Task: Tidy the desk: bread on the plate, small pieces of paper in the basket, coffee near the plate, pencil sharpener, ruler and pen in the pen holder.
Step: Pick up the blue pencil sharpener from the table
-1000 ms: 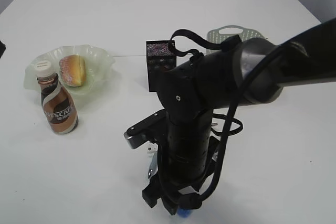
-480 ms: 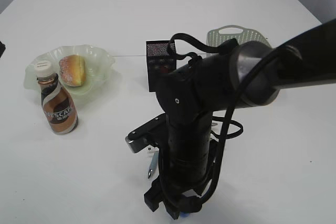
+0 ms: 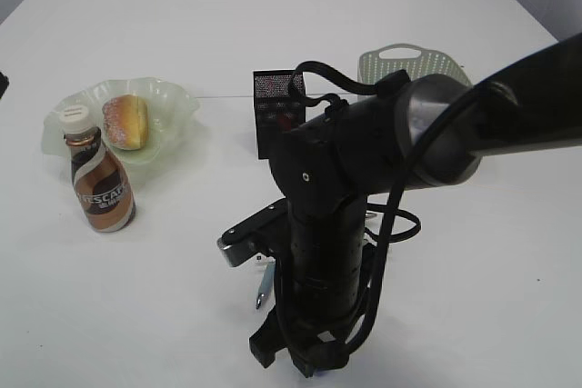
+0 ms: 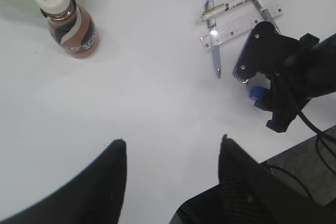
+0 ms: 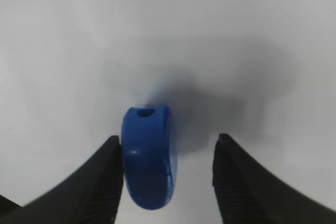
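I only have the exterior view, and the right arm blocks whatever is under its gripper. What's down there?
Observer: A blue pencil sharpener lies on the table between the fingers of the right gripper.
Operator: Is it gripped?
Observer: Not that I can see. It touches one finger, and there is a gap to the other.
Operator: What else lies by that arm?
Observer: A clear ruler with a blue pen lying across it, and two more pens at its far side.
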